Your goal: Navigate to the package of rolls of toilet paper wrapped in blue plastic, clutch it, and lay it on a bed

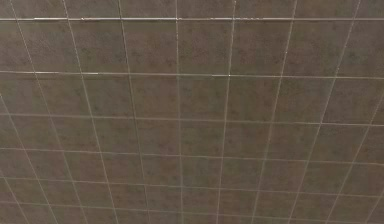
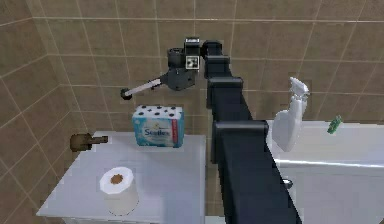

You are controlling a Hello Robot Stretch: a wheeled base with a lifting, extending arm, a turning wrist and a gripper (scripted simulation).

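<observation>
Reaching to grasp, the gripper (image 2: 128, 92) hung at twelve o'clock of the toilet paper package (image 2: 158, 127); its hold couldn't be told. Lowering seemed next.

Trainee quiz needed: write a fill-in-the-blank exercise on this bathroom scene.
The toilet paper package is wrapped in ____ plastic.
The wall in the forward view is covered in brown ____.
The spray bottle is ____ in colour.
The pincer shows ____ in the picture than the package.
Missing words: blue; tiles; white; higher.
</observation>
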